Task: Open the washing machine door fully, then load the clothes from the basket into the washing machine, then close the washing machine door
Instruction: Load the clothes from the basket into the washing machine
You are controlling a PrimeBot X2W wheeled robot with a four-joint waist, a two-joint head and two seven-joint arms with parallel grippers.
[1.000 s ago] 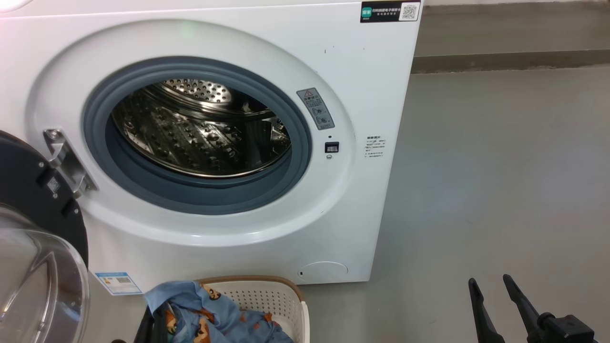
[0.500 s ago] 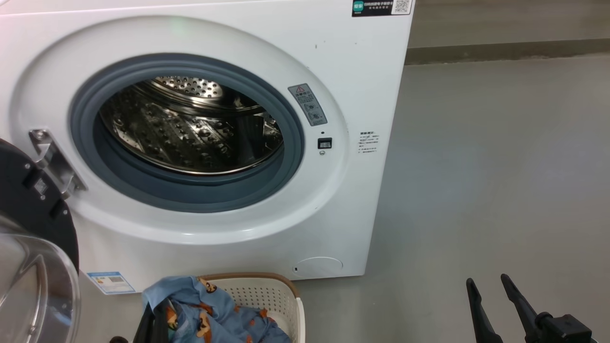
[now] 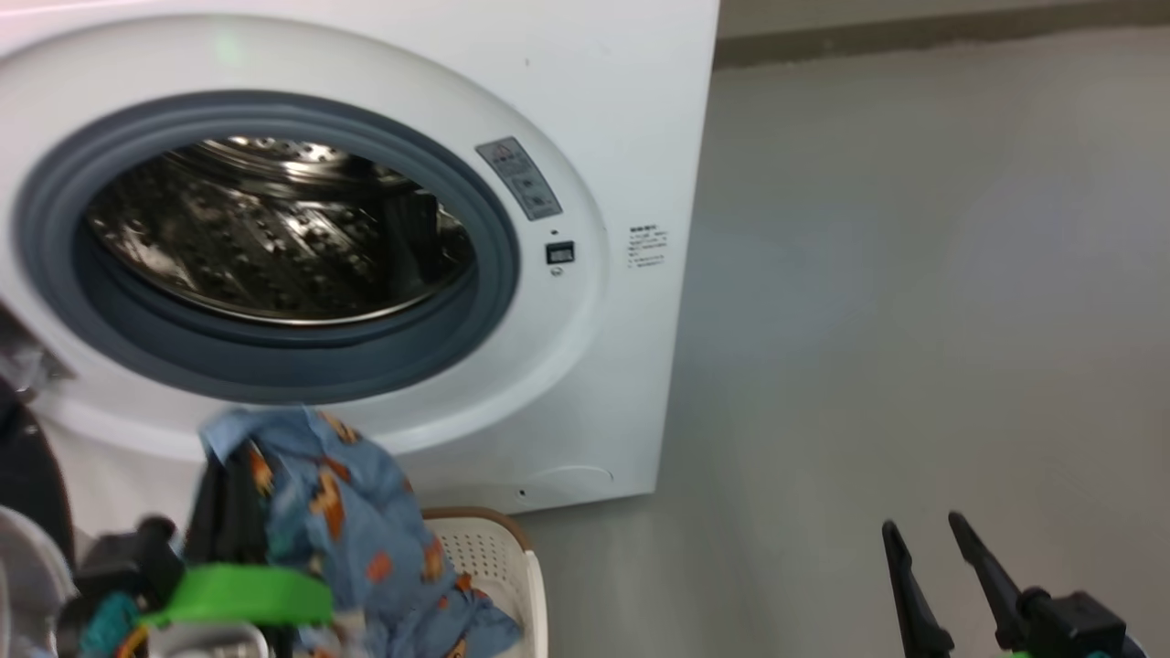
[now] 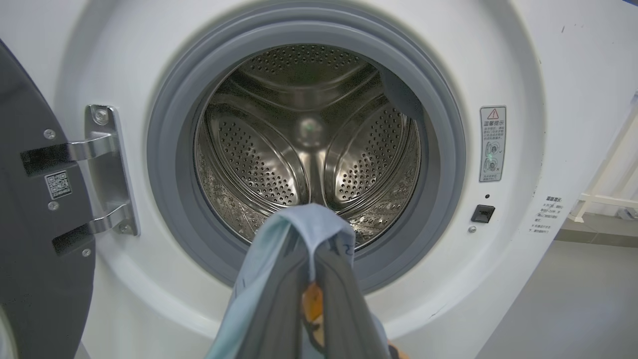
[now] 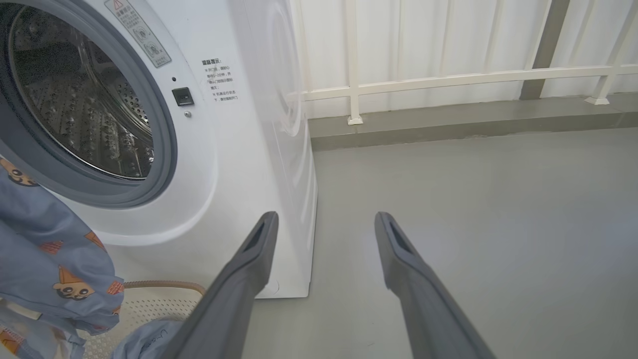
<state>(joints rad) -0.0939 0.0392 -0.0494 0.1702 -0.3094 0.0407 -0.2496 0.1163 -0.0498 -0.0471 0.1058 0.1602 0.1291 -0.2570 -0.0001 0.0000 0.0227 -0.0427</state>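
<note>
Since the washing machine door (image 4: 35,224) hangs swung open at far left, step one looks done. Left gripper (image 4: 309,284) clenched on the clothes (image 3: 338,512), held above the basket (image 3: 489,562), just before the washing machine (image 3: 631,137) mouth. Drum (image 4: 309,129) bare, so loading barely begun, closing not yet done. More fabric lies in basket. Right gripper (image 5: 324,224) released, nothing held, over plain grey floor (image 3: 914,274); white railing (image 5: 448,80) behind.

Even, bright daylight; head view motion-blurred, wrist views sharp, edges bowed.
</note>
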